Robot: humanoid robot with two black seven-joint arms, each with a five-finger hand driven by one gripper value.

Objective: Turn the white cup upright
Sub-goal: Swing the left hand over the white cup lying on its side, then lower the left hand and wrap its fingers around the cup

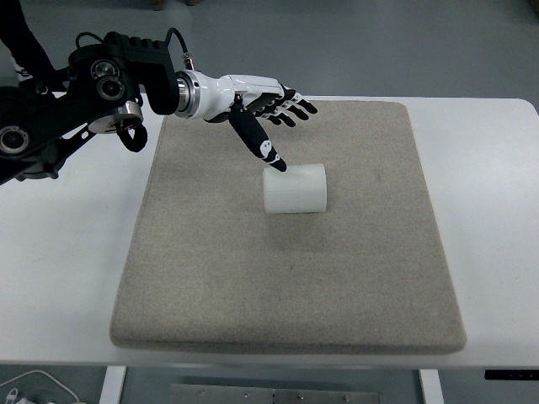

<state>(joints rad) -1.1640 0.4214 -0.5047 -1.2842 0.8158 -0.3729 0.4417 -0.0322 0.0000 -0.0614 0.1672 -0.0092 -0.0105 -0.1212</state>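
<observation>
A white ribbed cup [295, 188] lies on its side near the middle of a grey mat [286, 286]. My left hand [274, 118] reaches in from the upper left, fingers spread and holding nothing. Its thumb tip [276, 162] points down to the cup's upper left edge, touching or almost touching it. The other fingers [295, 105] stretch out to the right, above and behind the cup. The right arm is not in view.
The mat lies on a white table [497, 210]. My left arm's black joints [101, 80] hang over the table's upper left. A white cable [34, 389] lies below the table's front edge at the lower left.
</observation>
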